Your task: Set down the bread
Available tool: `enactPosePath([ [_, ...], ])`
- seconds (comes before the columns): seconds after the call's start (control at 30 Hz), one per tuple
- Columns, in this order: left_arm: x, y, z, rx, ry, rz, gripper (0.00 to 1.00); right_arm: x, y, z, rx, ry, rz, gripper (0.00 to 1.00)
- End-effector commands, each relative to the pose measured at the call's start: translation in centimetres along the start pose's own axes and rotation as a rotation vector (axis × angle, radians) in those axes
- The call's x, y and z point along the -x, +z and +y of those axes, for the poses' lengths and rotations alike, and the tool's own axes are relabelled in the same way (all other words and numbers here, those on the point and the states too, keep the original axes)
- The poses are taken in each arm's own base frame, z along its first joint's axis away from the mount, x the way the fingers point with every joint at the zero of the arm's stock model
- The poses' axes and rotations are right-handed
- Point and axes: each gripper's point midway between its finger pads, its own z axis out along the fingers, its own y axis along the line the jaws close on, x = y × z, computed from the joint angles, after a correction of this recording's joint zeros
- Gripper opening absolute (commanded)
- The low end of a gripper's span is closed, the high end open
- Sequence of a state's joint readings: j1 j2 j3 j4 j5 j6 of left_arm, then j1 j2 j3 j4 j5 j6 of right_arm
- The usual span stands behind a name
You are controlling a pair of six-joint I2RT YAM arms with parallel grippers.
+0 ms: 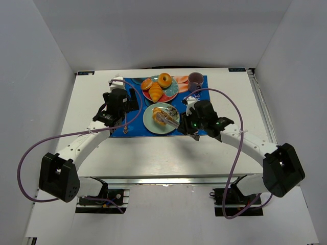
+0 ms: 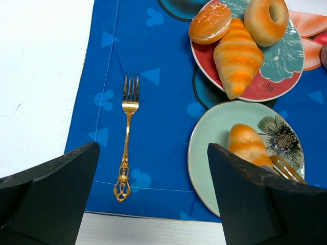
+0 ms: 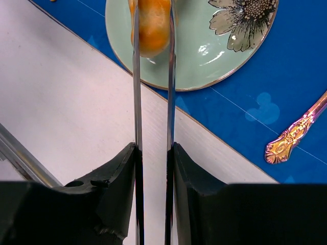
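Note:
The bread (image 3: 150, 25) is a golden-orange croissant over the pale green plate (image 3: 204, 61), pinched between the two metal blades of a pair of tongs (image 3: 137, 102). My right gripper (image 3: 153, 153) is shut on the tongs. From the top, the bread (image 1: 159, 116) is on the left half of the green plate (image 1: 152, 126), with the right gripper (image 1: 191, 120) to its right. I cannot tell whether the bread rests on the plate or hangs just above it. My left gripper (image 2: 153, 204) is open and empty above the blue mat (image 2: 163, 127), left of the green plate (image 2: 214, 143).
A red plate (image 2: 265, 94) behind the green one holds another croissant (image 2: 237, 56), a seeded bun (image 2: 210, 23) and a ring doughnut (image 2: 255, 25). A gold fork (image 2: 127, 138) lies on the mat's left part. A gold-handled utensil (image 3: 294, 135) lies right of the green plate. A purple cup (image 1: 194, 80) stands at the back right.

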State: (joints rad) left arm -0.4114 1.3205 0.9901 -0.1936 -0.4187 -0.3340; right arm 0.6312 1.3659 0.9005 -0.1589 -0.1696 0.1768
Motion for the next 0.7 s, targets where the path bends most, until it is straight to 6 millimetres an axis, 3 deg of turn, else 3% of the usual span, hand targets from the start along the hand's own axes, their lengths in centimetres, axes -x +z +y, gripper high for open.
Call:
enactPosePath([
  [0.0,0.8,-0.2,-0.2,-0.015,-0.024,-0.023,0.98,2.2,0.7,0.4,0.006,-0.015,-0.086,0.27],
  [0.2,0.7,-0.1,-0.1,-0.011,-0.018,-0.021,0.98,1.8,1.8,-1.1,-0.061,-0.013,-0.07,0.28],
  [0.37,0.5,-0.1,0.1,-0.001,-0.012,-0.017,0.98,1.0,2.2,-1.3,-0.065,-0.014,-0.042,0.35],
  [0.53,0.3,0.1,0.1,0.0,-0.01,-0.013,0.98,1.2,1.7,-0.8,-0.047,-0.015,-0.048,0.58],
  [0.67,0.2,0.1,0.0,-0.003,-0.01,-0.012,0.98,2.0,1.0,-0.4,-0.036,-0.021,-0.066,0.65],
])
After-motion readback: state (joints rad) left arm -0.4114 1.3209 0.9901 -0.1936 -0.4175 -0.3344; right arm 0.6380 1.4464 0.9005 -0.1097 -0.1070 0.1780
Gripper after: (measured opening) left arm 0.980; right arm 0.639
